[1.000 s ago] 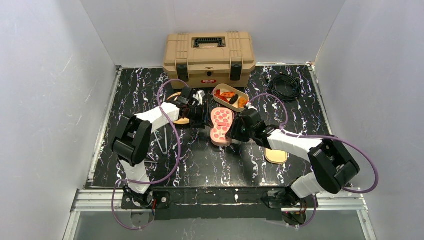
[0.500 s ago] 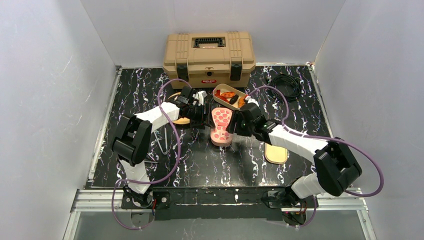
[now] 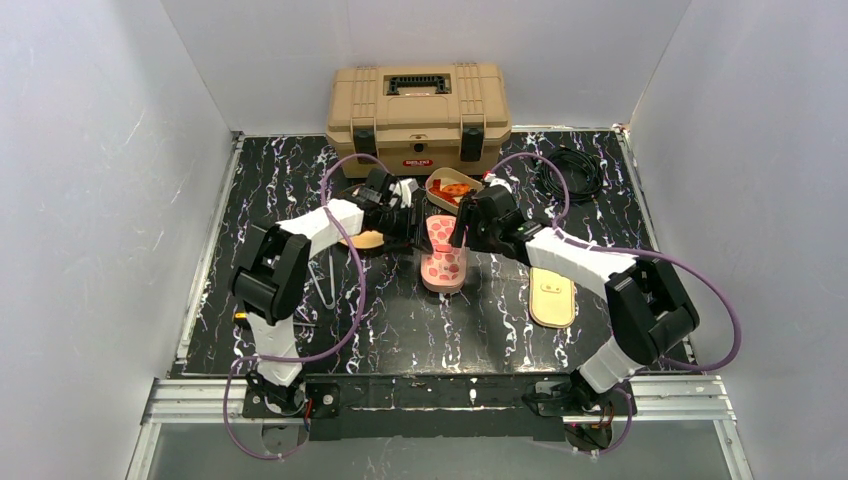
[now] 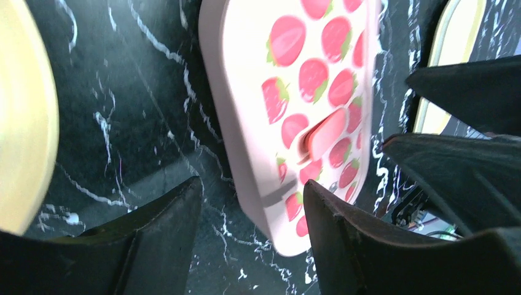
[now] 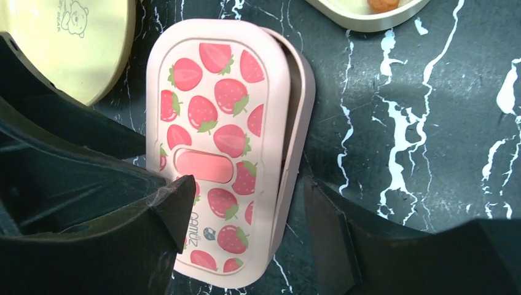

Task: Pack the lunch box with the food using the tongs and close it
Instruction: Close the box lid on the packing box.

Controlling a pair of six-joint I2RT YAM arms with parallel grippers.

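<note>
The lunch box (image 3: 443, 255) is a pink oval lying flat on the desk (image 3: 400, 320). Its lid (image 5: 215, 147), printed with red strawberries and carrying a pink tab (image 5: 203, 166) at its middle, sits on top but skewed, so the rim of the base (image 5: 301, 123) shows along one long side. Just beyond the lunch box's far end, orange-red chunks (image 3: 458, 189) lie in a cream oval tray (image 3: 432, 185). Thin metal tongs (image 3: 325, 282) lie flat, well to the left of the lunch box.

Small grey lettering on the strawberry lunch-box lid (image 5: 215, 141) is legible, but a red label (image 3: 423, 162) on the tan toolbox (image 3: 419, 110) is illegible.
</note>
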